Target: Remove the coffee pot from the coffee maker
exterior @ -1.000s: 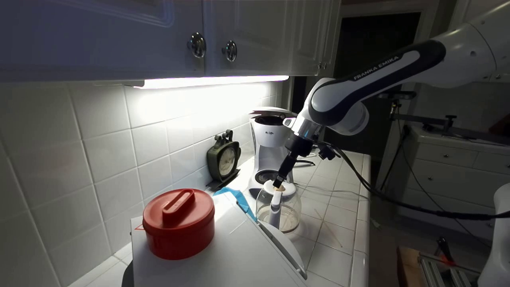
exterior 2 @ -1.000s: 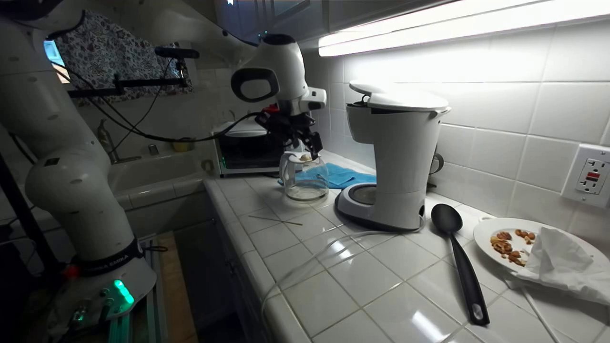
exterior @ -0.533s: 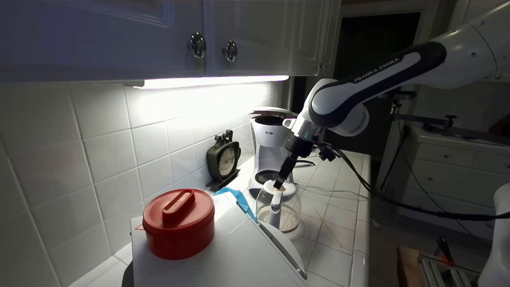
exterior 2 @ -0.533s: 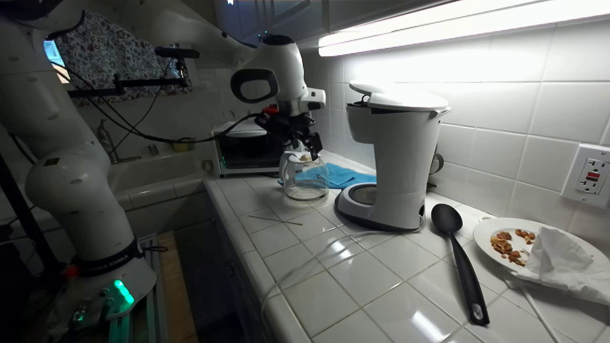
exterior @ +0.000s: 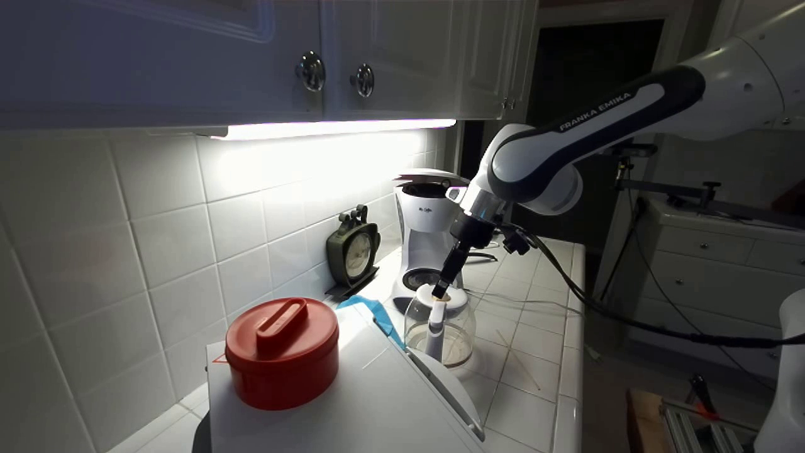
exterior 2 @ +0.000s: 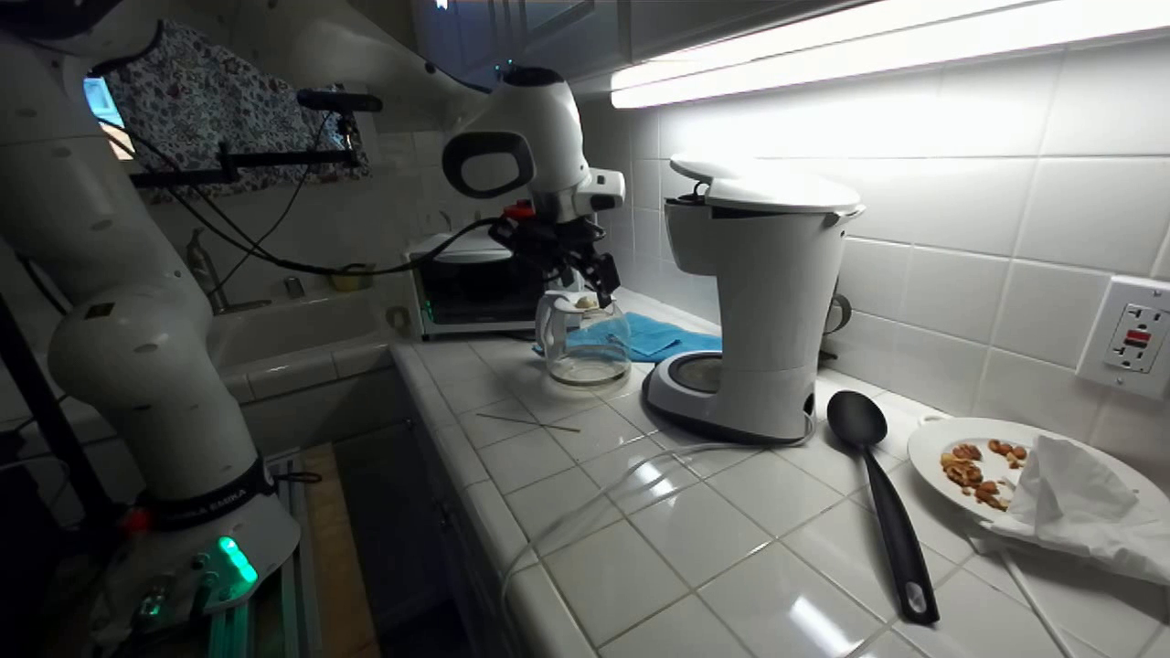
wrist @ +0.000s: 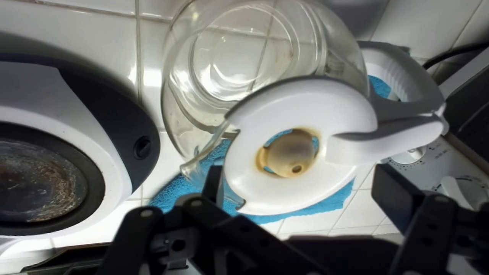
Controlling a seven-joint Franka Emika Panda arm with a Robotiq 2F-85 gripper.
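Observation:
The coffee pot [exterior 2: 590, 343], clear glass with a white lid [wrist: 305, 114] and white handle [wrist: 401, 139], stands upright on the counter, apart from the coffee maker [exterior 2: 768, 311]. That machine is white with a dark foot, its top cover raised; its round warming plate [wrist: 42, 179] is bare. Over the pot's top hangs my gripper [exterior: 440, 290], jaws wide apart. In the wrist view the gripper [wrist: 305, 187] has one finger [wrist: 214, 183] by the spout, the other beyond the lid, below the handle. Whether that first finger touches the glass I cannot tell.
A blue cloth [exterior 2: 649, 338] lies behind the pot. A red lidded container [exterior: 283, 358] sits on the white toaster oven [exterior: 377, 409]. A green-framed dial [exterior: 353, 255] leans by the wall. A black spoon [exterior 2: 859, 420] and a plate [exterior 2: 923, 452] of nuts lie past the coffee maker.
My gripper has shifted only very slightly above the lid. The coffee pot and the coffee maker stand where they were.

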